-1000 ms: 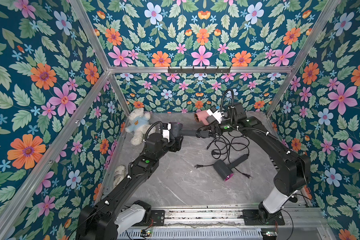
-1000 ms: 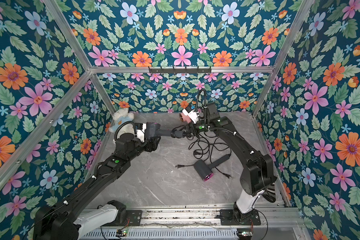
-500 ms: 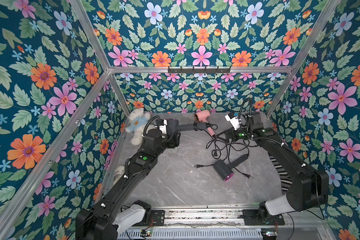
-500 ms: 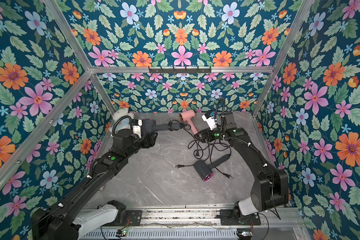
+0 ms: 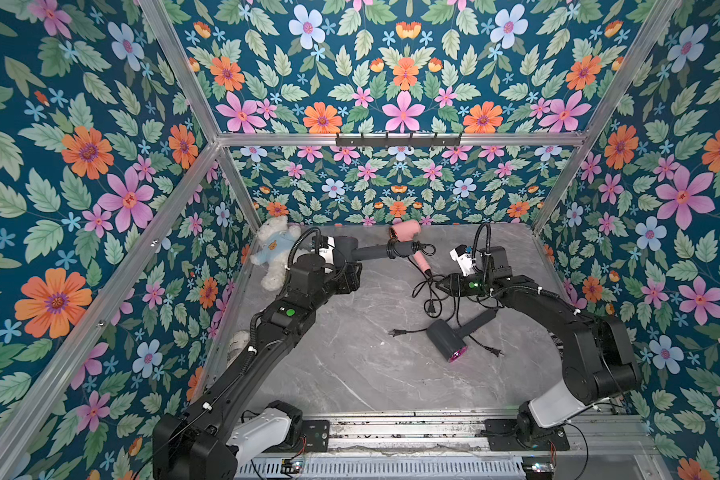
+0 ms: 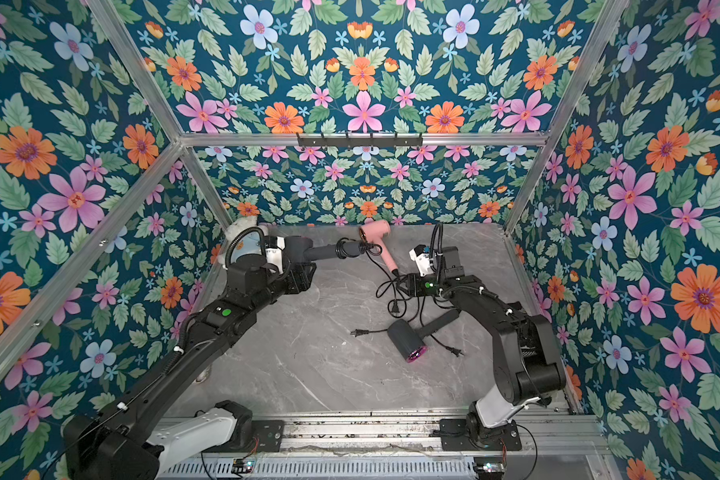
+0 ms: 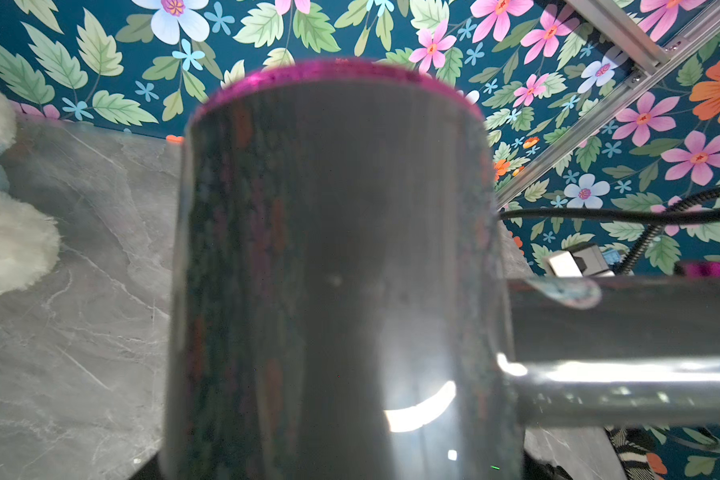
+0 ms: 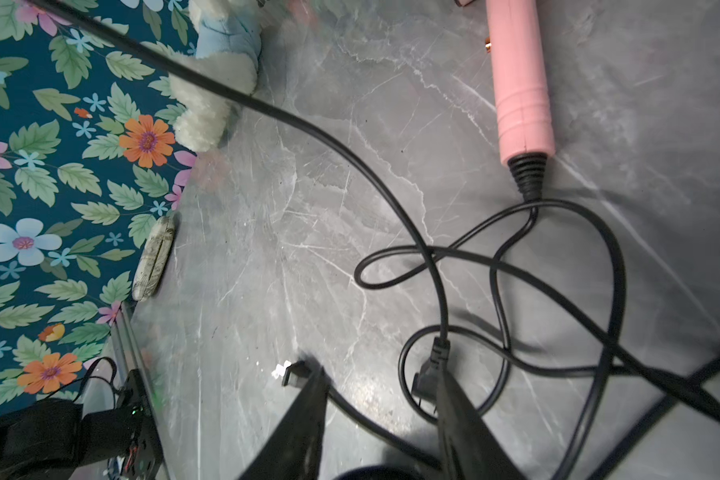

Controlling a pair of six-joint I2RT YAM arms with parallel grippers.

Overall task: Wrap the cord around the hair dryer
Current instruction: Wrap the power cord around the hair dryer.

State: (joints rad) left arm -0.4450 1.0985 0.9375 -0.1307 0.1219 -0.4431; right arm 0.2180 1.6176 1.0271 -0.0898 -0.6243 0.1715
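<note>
One grey hair dryer (image 5: 371, 254) sits clenched in left gripper (image 5: 346, 259); right gripper (image 8: 379, 382) spread over cord (image 8: 444, 299).

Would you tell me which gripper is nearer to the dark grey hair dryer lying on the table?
Right. The right gripper hangs just beyond the hair dryer, over loose cords; the left gripper is much farther off near the teddy, holding another dryer.

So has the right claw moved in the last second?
Yes. The right claw has drawn toward the front, away from the pink hair dryer by the back wall and closer to the grey hair dryer lying on the table.
</note>
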